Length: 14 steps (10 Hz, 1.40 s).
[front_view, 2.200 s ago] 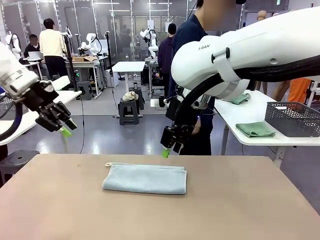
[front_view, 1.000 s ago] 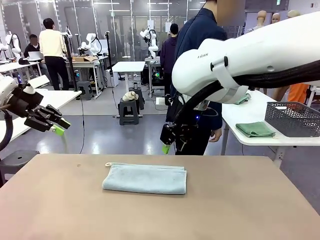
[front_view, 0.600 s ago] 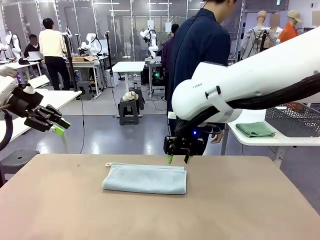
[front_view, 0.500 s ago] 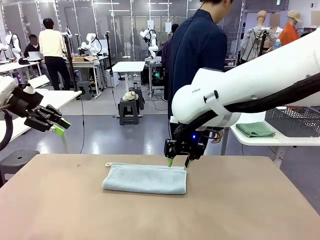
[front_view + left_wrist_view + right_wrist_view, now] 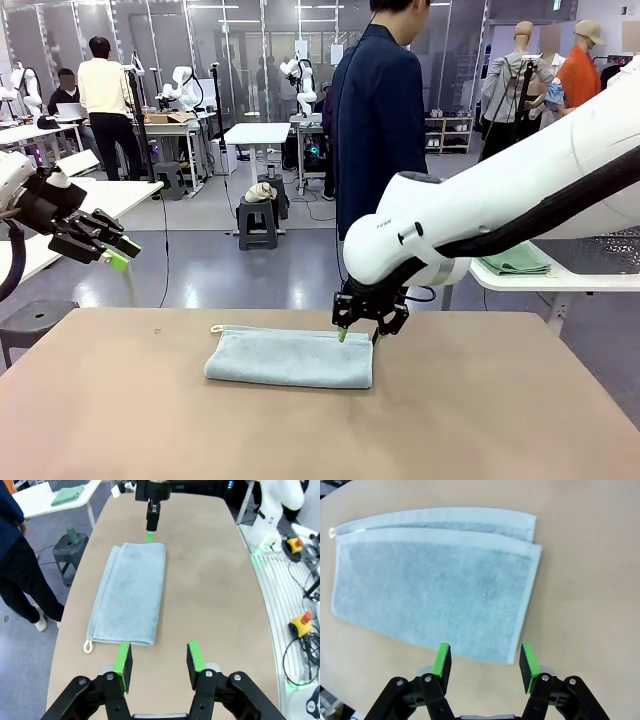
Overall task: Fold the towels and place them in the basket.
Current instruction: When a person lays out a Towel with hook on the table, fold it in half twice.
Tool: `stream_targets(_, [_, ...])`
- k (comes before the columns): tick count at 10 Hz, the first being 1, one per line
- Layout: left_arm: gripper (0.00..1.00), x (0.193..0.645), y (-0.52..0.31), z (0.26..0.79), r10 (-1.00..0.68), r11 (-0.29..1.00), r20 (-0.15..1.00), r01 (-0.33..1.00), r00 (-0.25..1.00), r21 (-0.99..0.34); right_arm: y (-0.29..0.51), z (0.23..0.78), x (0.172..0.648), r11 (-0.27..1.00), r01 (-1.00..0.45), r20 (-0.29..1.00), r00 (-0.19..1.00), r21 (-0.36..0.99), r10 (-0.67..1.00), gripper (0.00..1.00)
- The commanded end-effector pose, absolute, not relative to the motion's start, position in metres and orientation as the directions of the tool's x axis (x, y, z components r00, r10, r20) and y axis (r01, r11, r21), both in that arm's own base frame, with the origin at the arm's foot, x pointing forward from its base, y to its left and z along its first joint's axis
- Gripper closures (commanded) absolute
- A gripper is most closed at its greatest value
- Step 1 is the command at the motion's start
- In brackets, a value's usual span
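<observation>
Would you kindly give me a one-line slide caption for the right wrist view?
Open right gripper hovers over a corner of a folded pale blue towel on the table.

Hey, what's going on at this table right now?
A pale blue towel lies folded on the table. The right gripper hangs open just over the towel's far right corner, not gripping it. The left gripper hangs open in the air off the table's left side. A person stands beyond the table, turned away.
</observation>
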<state>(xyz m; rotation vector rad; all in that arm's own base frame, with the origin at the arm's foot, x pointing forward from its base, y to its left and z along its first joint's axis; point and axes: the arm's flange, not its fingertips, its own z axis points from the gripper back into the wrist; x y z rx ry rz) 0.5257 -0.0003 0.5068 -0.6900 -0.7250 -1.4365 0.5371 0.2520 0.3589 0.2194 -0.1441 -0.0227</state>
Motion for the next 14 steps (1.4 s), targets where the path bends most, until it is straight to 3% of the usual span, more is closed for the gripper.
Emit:
stream_targets(1, [0.43, 0.524, 0.000, 0.509, -0.626, 0.021, 0.780, 1.000, 0.002, 0.014, 0.253, 0.345, 0.546, 0.988, 0.026, 0.181, 0.982, 0.153, -0.054, 0.30])
stream_targets(2, [0.43, 0.524, 0.000, 0.509, -0.626, 0.021, 0.780, 1.000, 0.002, 0.014, 0.250, 0.339, 0.549, 0.990, -0.009, 0.188, 0.982, 0.142, -0.018, 0.30])
stream_targets(14, [0.43, 0.524, 0.000, 0.509, -0.626, 0.021, 0.780, 1.000, 0.002, 0.014, 0.258, 0.294, 0.577, 0.982, 0.150, 0.187, 0.968, 0.114, -0.170, 0.30])
